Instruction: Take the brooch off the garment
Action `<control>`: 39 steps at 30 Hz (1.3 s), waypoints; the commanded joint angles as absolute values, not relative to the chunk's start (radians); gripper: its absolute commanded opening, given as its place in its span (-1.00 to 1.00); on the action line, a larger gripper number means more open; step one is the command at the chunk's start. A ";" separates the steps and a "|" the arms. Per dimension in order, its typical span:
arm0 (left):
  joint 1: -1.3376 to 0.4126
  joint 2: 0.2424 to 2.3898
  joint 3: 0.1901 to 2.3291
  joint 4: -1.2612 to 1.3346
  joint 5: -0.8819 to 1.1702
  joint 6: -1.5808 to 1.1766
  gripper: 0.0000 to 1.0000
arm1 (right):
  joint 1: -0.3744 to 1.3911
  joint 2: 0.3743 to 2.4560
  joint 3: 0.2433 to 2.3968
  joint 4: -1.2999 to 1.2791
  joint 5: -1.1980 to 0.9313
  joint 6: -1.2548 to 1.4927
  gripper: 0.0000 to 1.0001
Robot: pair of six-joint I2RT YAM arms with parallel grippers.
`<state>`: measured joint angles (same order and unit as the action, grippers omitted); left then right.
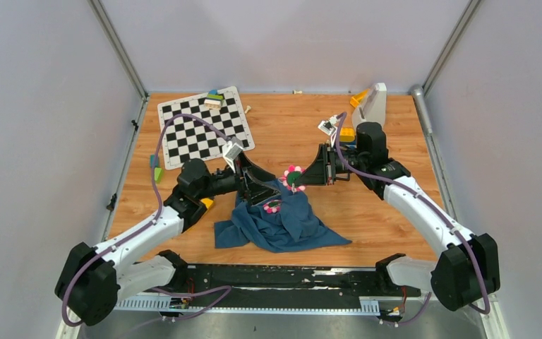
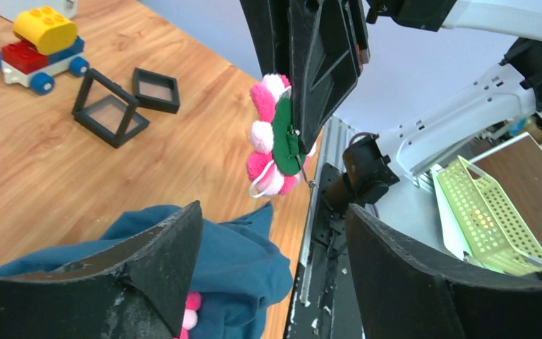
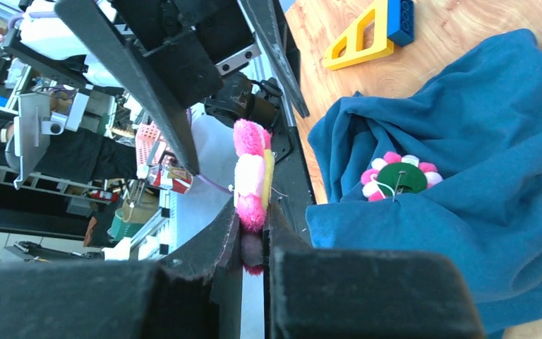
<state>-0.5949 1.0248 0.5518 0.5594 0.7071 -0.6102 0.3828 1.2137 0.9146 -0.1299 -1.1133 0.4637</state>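
The brooch [image 1: 294,176], a flower of pink and white petals round a dark green centre, is pinched edge-on in my right gripper [image 1: 303,175], which is shut on it. It hangs just above the top edge of the blue garment [image 1: 282,226], apart from the cloth. The right wrist view shows the brooch [image 3: 252,176] between the closed fingers of that gripper [image 3: 257,226]. My left gripper [image 2: 275,275] is open over the garment [image 2: 233,261], with the brooch [image 2: 275,138] ahead of it. A second pink flower piece [image 3: 399,176] lies loose on the garment [image 3: 466,106].
A checkerboard mat [image 1: 205,127] with small blocks [image 1: 214,99] lies at the back left. A brick toy car [image 2: 39,46] and two black frames [image 2: 123,102] sit behind the garment. A yellow triangle with a blue brick [image 3: 367,35] lies near the left arm.
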 commanded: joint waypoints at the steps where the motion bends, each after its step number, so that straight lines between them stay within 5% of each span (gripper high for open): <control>1: -0.594 1.073 0.612 0.625 0.785 -0.654 0.57 | 0.380 1.219 0.949 -0.041 -1.181 0.529 -1.00; 10: -0.594 1.230 0.628 0.843 0.834 -0.805 0.24 | 0.387 1.229 0.938 -0.014 -1.170 0.531 -1.00; 19: -0.595 1.277 0.637 0.954 0.857 -0.876 0.14 | 0.398 1.239 0.931 -0.009 -1.168 0.525 -1.00; 35: -0.609 1.344 0.652 0.998 0.858 -0.905 -0.74 | 0.414 1.246 0.928 0.032 -1.167 0.526 -1.00; 37: -0.609 1.342 0.654 1.001 0.851 -0.908 -0.95 | 0.414 1.245 0.927 0.030 -1.158 0.524 -0.77; 39: -0.609 1.334 0.654 0.968 0.835 -0.906 -1.00 | 0.415 1.233 0.919 0.026 -1.124 0.521 -0.18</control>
